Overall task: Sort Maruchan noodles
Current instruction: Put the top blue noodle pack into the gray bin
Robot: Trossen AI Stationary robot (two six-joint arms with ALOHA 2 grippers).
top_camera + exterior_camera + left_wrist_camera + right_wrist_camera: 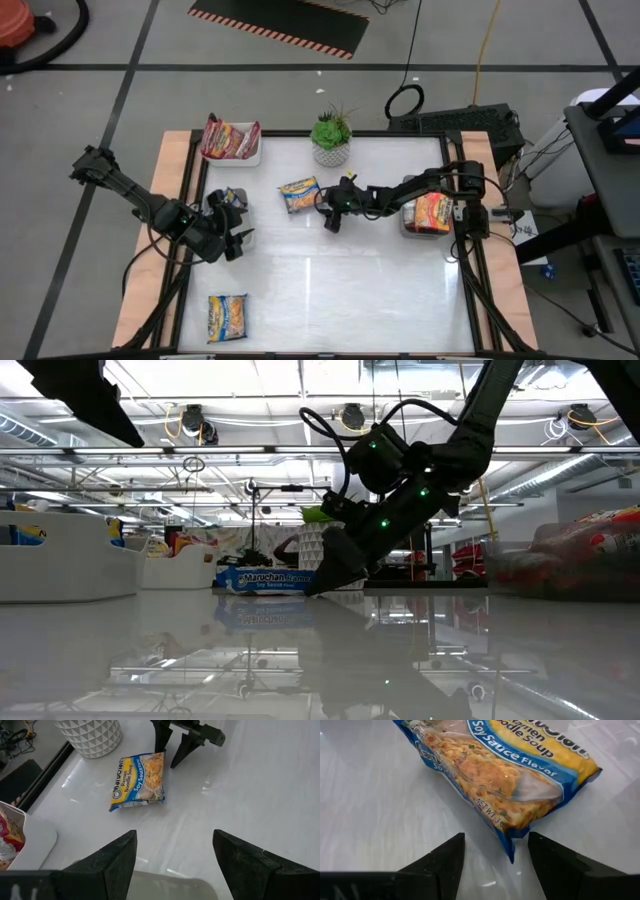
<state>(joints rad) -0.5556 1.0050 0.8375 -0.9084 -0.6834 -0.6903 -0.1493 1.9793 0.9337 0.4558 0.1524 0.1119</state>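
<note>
White and glossy, the broad bench [330,270] with its pale wooden border carries everything, and both dark arms reach over it. The right arm stretches across the middle, its right gripper [331,215] tipped down just beside a blue-and-yellow crinkly plastic soy sauce ramen packet [299,194] that lies flat near the bench centre; the jaws stand wide apart with one corner of the packet reaching into the gap between the fingertips in the right wrist view [505,775]. The left arm waits at the left side, its left gripper [236,240] also spread wide and empty, facing that same packet across bare bench. A white tray [232,143] at the far left corner holds dark red and pink packets, and a grey tray [424,215] under the right arm holds an orange-red packet [432,211]. A green spiky plant in a white faceted pot [331,138] stands at the far edge, near the centre packet. Another blue-and-yellow ramen packet [227,318] lies flat at the near left, well apart from the rest.
</note>
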